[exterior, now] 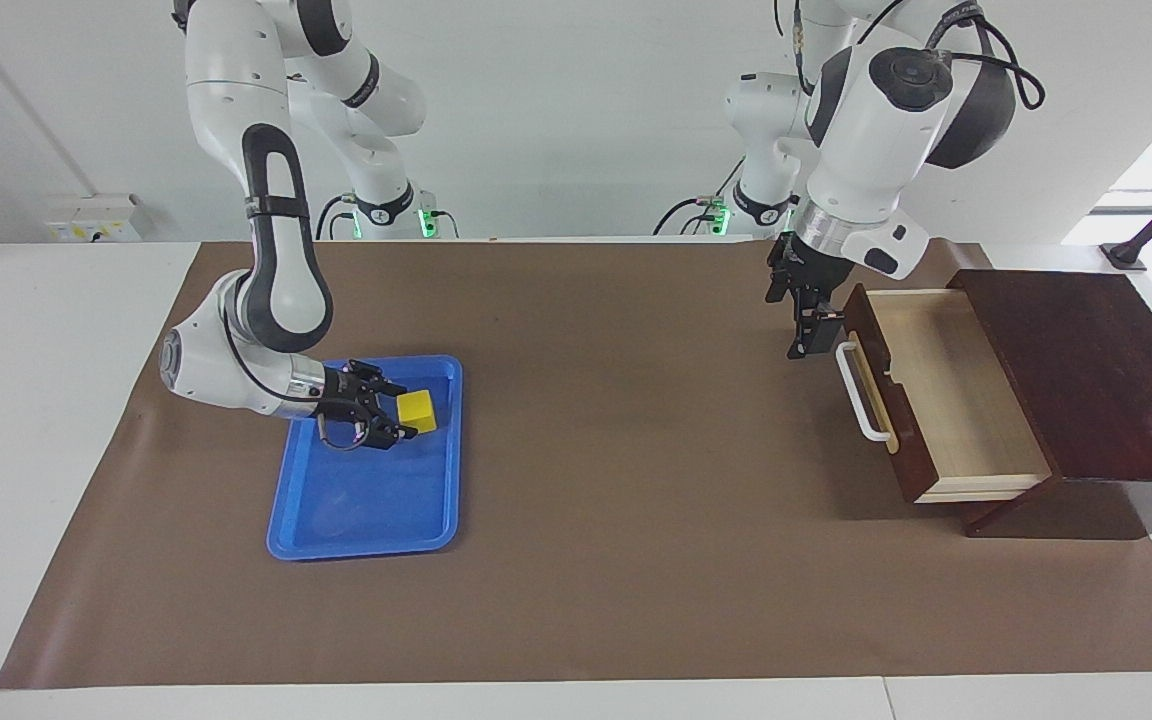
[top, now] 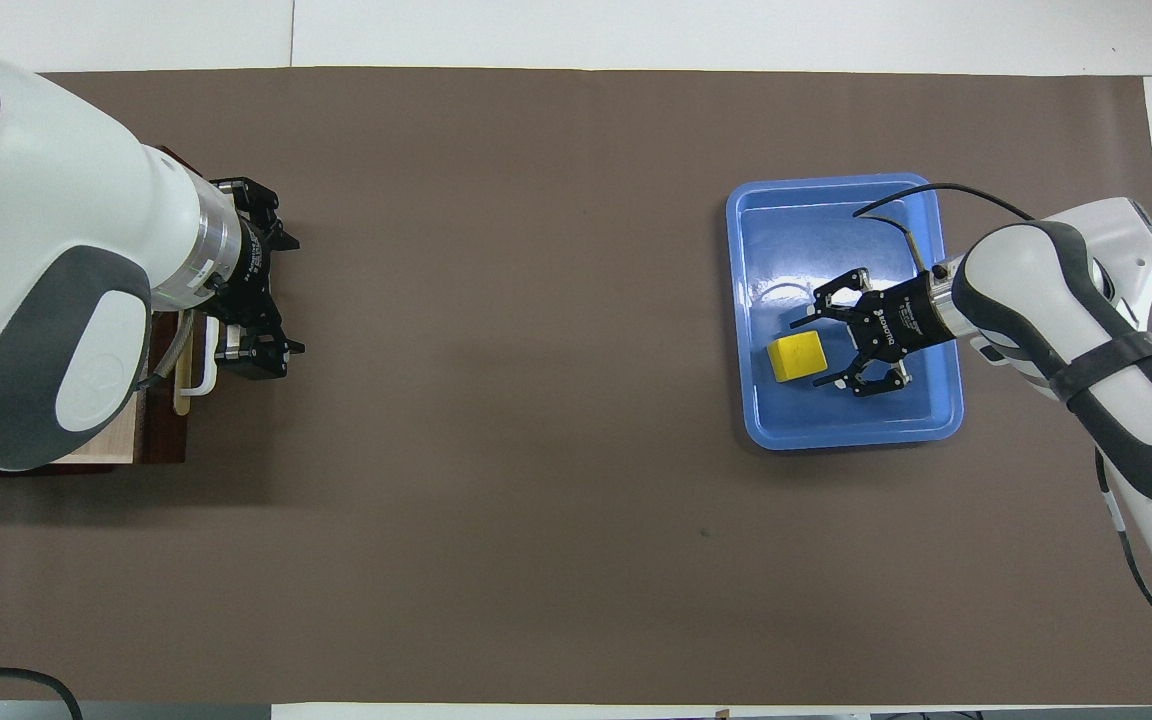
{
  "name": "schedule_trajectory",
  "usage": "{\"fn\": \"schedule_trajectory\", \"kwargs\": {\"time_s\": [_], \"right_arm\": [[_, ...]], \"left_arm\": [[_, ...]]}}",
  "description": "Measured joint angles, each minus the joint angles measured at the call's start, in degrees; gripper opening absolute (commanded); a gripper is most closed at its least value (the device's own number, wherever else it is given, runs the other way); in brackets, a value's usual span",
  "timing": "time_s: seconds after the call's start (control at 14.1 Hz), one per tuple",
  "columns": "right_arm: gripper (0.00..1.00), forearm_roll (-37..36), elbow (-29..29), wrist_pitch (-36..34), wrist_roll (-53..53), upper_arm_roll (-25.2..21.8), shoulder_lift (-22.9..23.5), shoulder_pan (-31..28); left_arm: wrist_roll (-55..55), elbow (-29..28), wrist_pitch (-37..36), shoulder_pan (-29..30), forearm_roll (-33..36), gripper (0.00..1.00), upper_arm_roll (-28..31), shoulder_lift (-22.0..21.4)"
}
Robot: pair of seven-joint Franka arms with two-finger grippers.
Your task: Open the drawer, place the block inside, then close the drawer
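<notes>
In the blue tray (exterior: 364,520), the right gripper (exterior: 398,410) has its fingers spread either side of the block (exterior: 417,409), not visibly clamped, while toward the left arm's end from the tray the left gripper (exterior: 806,335) hangs open beside the pulled-out drawer (exterior: 946,395).

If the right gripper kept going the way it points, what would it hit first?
The block: the right gripper points straight at it inside the blue tray, fingertips already at its sides.
</notes>
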Motion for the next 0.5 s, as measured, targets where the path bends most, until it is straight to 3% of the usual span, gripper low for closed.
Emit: {"fn": "schedule_trajectory", "kwargs": {"time_s": [0.5], "right_arm": [[0.0,0.02,1.46,-0.13,0.0,0.03,-0.03,0.24]], "left_arm": [[-0.31,-0.94,0.0,-0.03,0.0,1.0,-0.01,-0.46]]}}
